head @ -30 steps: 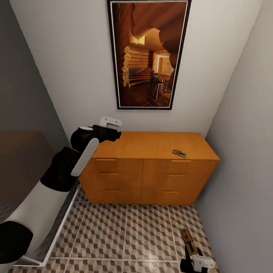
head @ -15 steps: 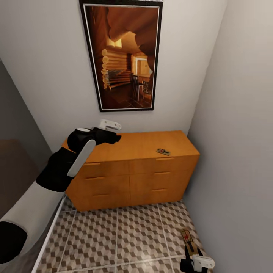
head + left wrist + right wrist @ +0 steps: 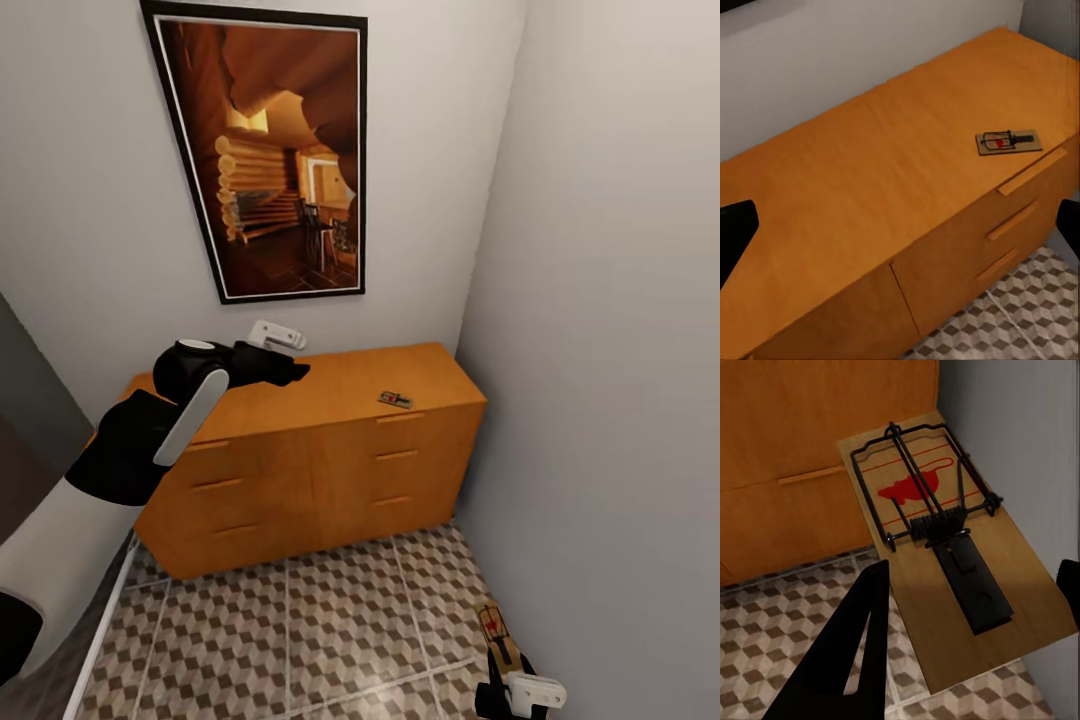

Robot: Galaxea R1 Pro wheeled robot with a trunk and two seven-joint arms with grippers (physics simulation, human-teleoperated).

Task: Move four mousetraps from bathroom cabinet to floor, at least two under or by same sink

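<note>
The orange-brown cabinet (image 3: pixel 300 450) stands against the back wall, drawers shut. One mousetrap (image 3: pixel 395 400) lies flat near the right end of its top; the left wrist view shows this mousetrap (image 3: pixel 1009 141) near the front edge of the cabinet (image 3: pixel 870 187). My left gripper (image 3: pixel 277 335) hovers open over the cabinet's left part, and in the wrist view the gripper (image 3: pixel 907 214) holds nothing. Low at the right, my right gripper (image 3: pixel 510 690) is shut on a second mousetrap (image 3: pixel 495 628) above the bathroom floor (image 3: pixel 330 620). Close up, that mousetrap (image 3: pixel 945 555) sits between the gripper's (image 3: pixel 975 570) fingers.
A grey wall (image 3: pixel 610 380) runs close along the right, meeting the cabinet's right end. A large framed picture (image 3: pixel 270 160) hangs above the cabinet. A dark grey panel (image 3: pixel 25 430) with a pale lower edge borders the left. Open tiled floor lies in front of the cabinet.
The whole view has swung, so cabinet and picture now sit further left and the right wall fills more of the frame. Both grippers keep their pose and the right one still holds its trap.
</note>
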